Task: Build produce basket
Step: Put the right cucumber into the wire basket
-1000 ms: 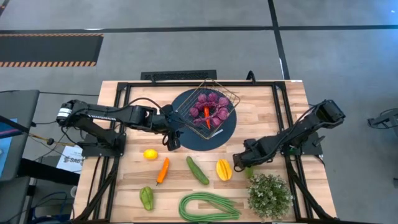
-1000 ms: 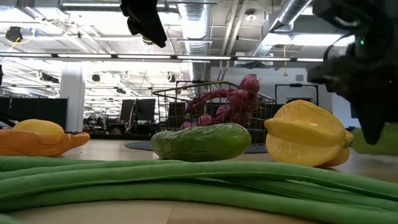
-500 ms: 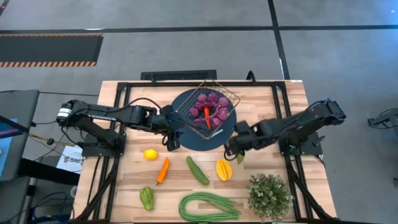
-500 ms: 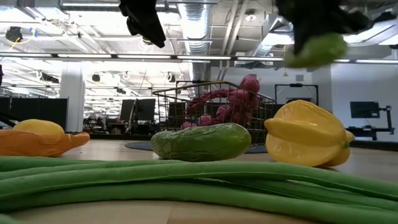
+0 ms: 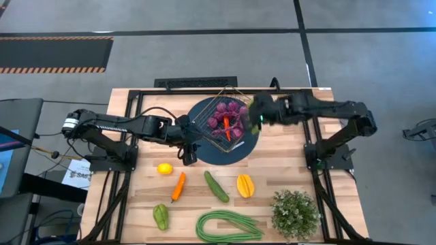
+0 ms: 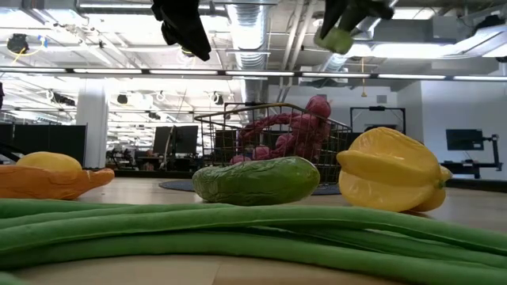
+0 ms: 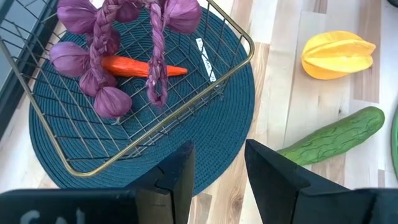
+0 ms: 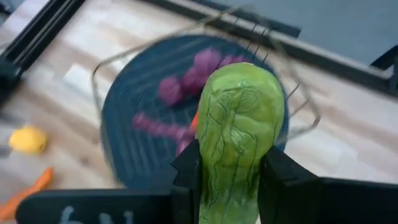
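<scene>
While pinched between the fingers of the right gripper (image 5: 256, 117), hangs in the air as a held green pepper (image 8: 239, 137), above the right-hand rim of the basket (image 5: 238, 92) and clear of the wire. Sits tilted on a round dark blue plate (image 5: 204, 155) at the table's far middle, that basket, with purple onions (image 5: 228, 112) and a red carrot (image 5: 227, 126) already inside. Hovering over the plate's near-left edge, just outside the basket: left gripper (image 7: 214, 180), fingers a narrow gap apart, holding nothing. Lying loose on the wooden table (image 5: 293, 156), toward the near side and apart from the basket: lemon (image 5: 164, 169), orange carrot (image 5: 178, 185), cucumber (image 5: 216, 186), yellow ridged fruit (image 5: 245, 185), second green pepper (image 5: 161, 216), long green beans (image 5: 228, 226). Standing at the near right corner: bushy potted plant (image 5: 296, 212).
</scene>
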Controlling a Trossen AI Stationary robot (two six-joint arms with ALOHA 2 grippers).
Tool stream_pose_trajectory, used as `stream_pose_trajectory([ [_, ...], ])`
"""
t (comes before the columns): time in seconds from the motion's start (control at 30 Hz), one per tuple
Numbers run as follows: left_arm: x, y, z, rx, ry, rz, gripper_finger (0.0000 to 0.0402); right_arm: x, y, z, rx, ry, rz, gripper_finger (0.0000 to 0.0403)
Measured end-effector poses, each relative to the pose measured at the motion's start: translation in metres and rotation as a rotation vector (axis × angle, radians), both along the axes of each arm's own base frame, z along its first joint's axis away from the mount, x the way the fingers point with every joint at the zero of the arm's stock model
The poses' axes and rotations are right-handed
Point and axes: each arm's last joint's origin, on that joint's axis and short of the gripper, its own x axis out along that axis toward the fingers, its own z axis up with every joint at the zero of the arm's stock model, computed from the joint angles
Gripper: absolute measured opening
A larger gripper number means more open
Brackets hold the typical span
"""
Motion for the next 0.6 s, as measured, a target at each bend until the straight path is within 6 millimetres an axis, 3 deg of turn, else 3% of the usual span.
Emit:
stream_pose_trajectory([
  [0.3, 0.000, 0.000, 0.000, -0.001, 0.000, 0.000, 0.0130, 0.018, -0.066, -0.012, 0.041, -0.105, 0.058, 0.0101],
  [0.6, 0.000, 0.000, 0.000, -0.003, -0.001, 0.002, 0.0130, 0.056, -0.092, -0.068, 0.199, 0.024, 0.109, 0.0101],
])
